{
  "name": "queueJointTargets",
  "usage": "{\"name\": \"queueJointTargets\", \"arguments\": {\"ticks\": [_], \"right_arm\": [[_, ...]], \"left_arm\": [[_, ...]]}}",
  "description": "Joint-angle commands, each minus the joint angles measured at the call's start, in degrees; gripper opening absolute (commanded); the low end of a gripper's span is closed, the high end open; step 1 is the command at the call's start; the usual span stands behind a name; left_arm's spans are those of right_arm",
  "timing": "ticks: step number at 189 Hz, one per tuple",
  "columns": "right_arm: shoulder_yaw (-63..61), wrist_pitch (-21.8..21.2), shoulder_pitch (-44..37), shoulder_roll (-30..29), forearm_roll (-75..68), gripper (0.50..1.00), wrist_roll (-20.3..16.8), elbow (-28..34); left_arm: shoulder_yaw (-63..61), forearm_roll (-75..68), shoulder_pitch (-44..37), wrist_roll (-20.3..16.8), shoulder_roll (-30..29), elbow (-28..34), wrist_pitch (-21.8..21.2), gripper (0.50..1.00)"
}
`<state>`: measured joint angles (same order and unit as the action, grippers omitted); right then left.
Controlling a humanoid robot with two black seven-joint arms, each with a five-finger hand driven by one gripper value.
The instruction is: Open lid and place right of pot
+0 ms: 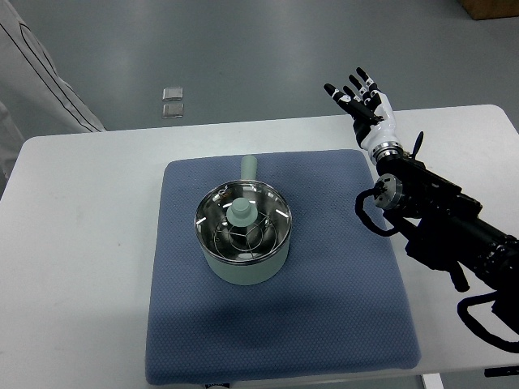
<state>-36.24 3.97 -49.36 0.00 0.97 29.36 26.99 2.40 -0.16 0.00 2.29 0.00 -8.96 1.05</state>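
The pot [243,231] sits mid-mat [340,267] on the desk [81,243] with its glass lid [242,217] on, knob up for gripping, while the right hand [357,97] hovers well apart, fingers spread and empty, leaving the mat's right side free for the lid.

I count one pot [243,247], one lid [242,220], one blue mat [324,308], one robot hand [361,101], and two small squares [172,101] on the floor.
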Motion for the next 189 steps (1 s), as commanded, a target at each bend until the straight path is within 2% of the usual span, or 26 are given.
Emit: {"name": "queueJointTargets", "arguments": {"ticks": [1,189], "right_arm": [[0.03,-0.01,0.14,0.0,0.0,0.932,0.0,-0.01],[1.08,0.25,-1.71,0.0,1.32,0.932,0.0,0.43]], "left_arm": [[-0.03,-0.01,0.0,-0.01,0.0,-0.01,0.01,1.0],[0.06,-0.01,0.0,-0.01,0.0,-0.01,0.01,1.0]]}}
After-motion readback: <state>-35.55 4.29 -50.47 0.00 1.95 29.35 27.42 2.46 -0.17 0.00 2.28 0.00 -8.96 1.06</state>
